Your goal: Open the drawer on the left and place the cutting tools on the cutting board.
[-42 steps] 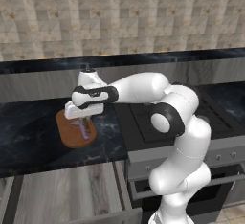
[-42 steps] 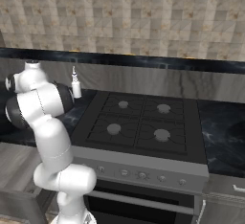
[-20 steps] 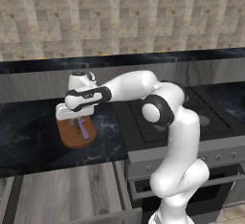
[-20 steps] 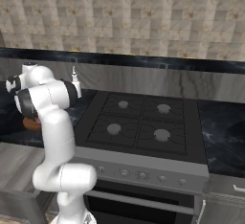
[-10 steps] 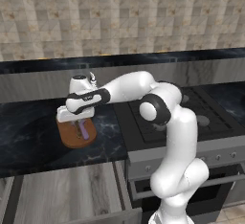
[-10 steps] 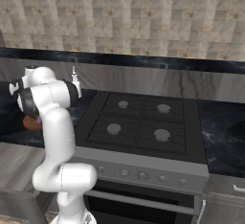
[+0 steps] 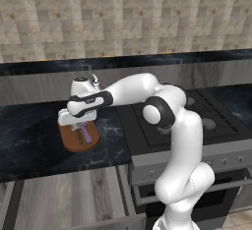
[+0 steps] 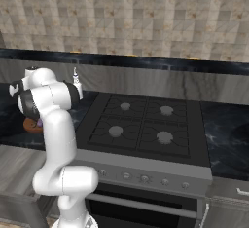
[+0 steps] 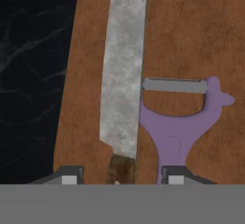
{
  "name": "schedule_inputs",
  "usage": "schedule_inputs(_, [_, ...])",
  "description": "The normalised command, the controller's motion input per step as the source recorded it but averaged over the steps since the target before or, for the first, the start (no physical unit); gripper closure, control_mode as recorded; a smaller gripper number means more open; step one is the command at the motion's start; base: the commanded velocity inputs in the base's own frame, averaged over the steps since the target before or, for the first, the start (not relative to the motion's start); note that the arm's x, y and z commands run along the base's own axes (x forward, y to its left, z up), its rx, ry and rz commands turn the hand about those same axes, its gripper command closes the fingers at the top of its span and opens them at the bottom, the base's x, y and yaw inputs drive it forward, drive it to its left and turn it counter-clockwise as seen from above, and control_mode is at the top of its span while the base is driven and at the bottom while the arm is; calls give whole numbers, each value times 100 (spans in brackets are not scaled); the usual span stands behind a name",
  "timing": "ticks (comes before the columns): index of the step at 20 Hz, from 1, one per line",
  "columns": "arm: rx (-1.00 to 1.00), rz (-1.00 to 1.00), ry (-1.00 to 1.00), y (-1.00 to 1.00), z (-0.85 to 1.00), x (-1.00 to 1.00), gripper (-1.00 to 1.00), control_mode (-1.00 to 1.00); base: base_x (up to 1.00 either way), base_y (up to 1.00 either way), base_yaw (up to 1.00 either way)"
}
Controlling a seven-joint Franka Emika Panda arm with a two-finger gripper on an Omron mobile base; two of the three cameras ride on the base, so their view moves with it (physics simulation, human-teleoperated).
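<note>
The brown wooden cutting board [image 7: 74, 144] [image 9: 191, 27] lies on the dark counter left of the hob. Both cutting tools rest on it side by side: the knife [image 9: 122, 74], whose brown handle points toward my hand, and the lilac Y-shaped peeler [image 9: 184, 122] [image 7: 86, 134]. My gripper [image 7: 75, 126] [image 9: 122, 176] hovers just over the board. It is open, and its fingertips [image 9: 69, 175] stand clear on either side of the knife handle. The drawer [image 7: 64, 199] is pulled out below the counter, showing its pale wood-grain inside.
A white bottle [image 7: 95, 81] [image 8: 76, 83] stands at the back of the counter behind my arm. The black hob [image 7: 197, 111] [image 8: 146, 124] lies to the right of the board. The open drawer juts out under the counter's front edge.
The jaws are open around the handle of the knife, which still lies on the board beside the peeler. The hand has sunk slightly toward the board.
</note>
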Motion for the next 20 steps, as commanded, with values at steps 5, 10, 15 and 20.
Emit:
schedule_inputs(5, [0, 0, -2, 0, 3, 0, -100, -100, 0, 0, 0])
schedule_inputs(10, [1, 0, -18, -4, 68, -53, -100, -100, 0, 0, 0])
schedule_inputs(15, [8, 0, -28, -39, 87, -98, -100, -100, 0, 0, 0])
schedule_inputs(20, [11, 0, -24, -79, 70, -100, -100, -100, 0, 0, 0])
